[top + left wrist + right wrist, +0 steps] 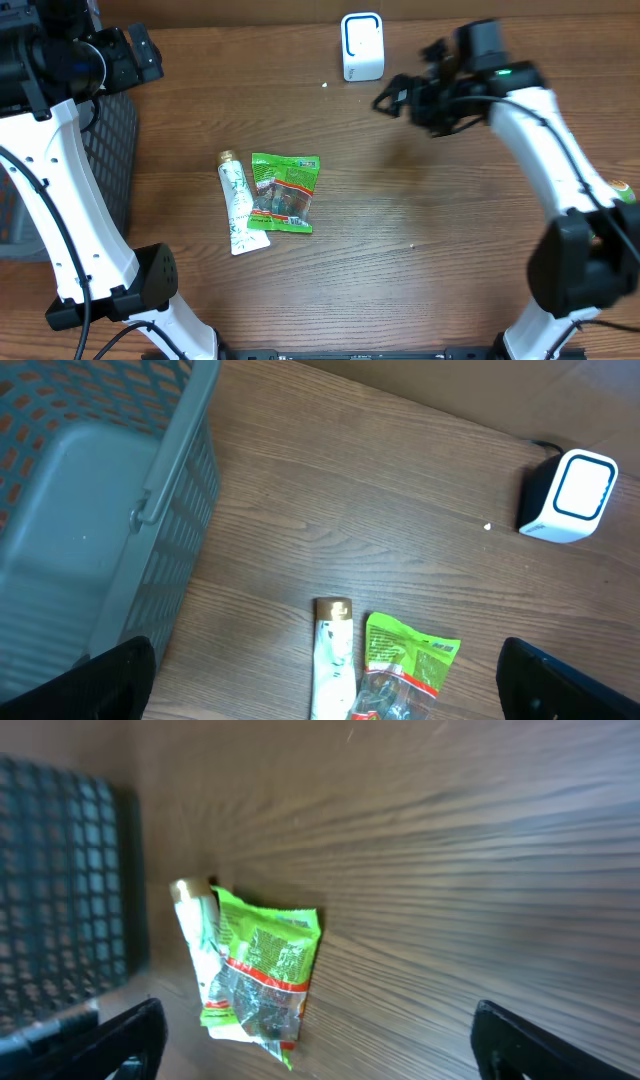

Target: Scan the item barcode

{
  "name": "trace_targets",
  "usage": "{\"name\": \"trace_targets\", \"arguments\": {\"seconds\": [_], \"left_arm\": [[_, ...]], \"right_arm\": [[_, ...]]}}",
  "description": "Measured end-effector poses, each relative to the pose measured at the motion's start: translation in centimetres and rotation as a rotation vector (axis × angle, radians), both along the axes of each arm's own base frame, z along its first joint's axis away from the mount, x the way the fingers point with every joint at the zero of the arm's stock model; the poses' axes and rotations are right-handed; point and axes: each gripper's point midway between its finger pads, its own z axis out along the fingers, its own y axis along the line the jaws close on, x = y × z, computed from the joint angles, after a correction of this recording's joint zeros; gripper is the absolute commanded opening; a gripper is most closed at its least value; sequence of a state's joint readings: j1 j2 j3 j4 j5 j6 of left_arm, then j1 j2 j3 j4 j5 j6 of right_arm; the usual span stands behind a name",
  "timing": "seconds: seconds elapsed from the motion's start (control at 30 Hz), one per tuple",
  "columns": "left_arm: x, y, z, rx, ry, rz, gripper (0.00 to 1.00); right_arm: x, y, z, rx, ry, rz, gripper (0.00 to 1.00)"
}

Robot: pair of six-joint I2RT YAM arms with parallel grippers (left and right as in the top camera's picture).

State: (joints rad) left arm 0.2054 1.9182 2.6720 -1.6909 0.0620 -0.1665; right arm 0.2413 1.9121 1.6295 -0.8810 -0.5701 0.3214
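Observation:
A green snack packet [284, 192] lies flat on the wooden table, partly over a white tube with a gold cap [236, 205]. The white barcode scanner [362, 46] stands at the back edge. My right gripper [392, 95] hovers open, right of the scanner and well above the packet [262, 970], with nothing between its fingers [110, 1042]. At the far left, over the basket, my left gripper [148, 58] stands open and empty. In its wrist view the packet [405, 660], the tube [332, 660] and the scanner [570, 495] all show.
A grey mesh basket [112, 150] stands at the left edge of the table, its wall [175, 510] close under the left wrist and also seen in the right wrist view [60, 890]. A small white speck [325, 84] lies near the scanner.

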Motion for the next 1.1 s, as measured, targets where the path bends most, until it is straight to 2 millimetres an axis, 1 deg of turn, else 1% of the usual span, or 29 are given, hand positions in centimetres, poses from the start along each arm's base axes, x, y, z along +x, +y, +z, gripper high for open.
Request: {"name": "trace_targets", "arguments": {"seconds": [0.03, 0.17, 0.2, 0.23, 0.27, 0.3, 0.43, 0.57, 0.73, 0.93, 1.1], "left_arm": [[0.0, 0.0, 0.0, 0.0, 0.0, 0.0, 1.0], [0.0, 0.0, 0.0, 0.0, 0.0, 0.0, 1.0], [0.0, 0.0, 0.0, 0.0, 0.0, 0.0, 1.0], [0.0, 0.0, 0.0, 0.0, 0.0, 0.0, 1.0], [0.0, 0.0, 0.0, 0.0, 0.0, 0.0, 1.0], [0.0, 0.0, 0.0, 0.0, 0.0, 0.0, 1.0], [0.0, 0.0, 0.0, 0.0, 0.0, 0.0, 1.0], [0.0, 0.0, 0.0, 0.0, 0.0, 0.0, 1.0], [0.0, 0.0, 0.0, 0.0, 0.0, 0.0, 1.0], [0.0, 0.0, 0.0, 0.0, 0.0, 0.0, 1.0], [0.0, 0.0, 0.0, 0.0, 0.0, 0.0, 1.0]], "right_arm": [[-0.3, 1.5, -1.0, -0.006, 0.016, 0.022, 0.93], [-1.1, 6.0, -3.4, -0.014, 0.022, 0.09, 0.9], [-1.6, 7.6, -4.1, -0.016, 0.017, 0.124, 0.89], [-1.7, 8.1, -4.2, -0.017, 0.014, 0.131, 0.89], [-2.2, 9.4, -4.6, -0.017, 0.006, 0.158, 0.89], [-2.6, 10.3, -4.8, -0.018, -0.004, 0.178, 0.87], [-4.5, 14.3, -4.5, -0.008, -0.073, 0.287, 0.78], [-6.8, 16.8, -4.4, -0.007, -0.093, 0.365, 0.72], [-7.8, 17.8, -4.4, -0.003, -0.094, 0.396, 0.66], [-9.1, 17.8, -4.9, -0.013, -0.048, 0.419, 0.6], [-10.5, 18.6, -6.1, 0.012, 0.007, 0.46, 0.48]]}}
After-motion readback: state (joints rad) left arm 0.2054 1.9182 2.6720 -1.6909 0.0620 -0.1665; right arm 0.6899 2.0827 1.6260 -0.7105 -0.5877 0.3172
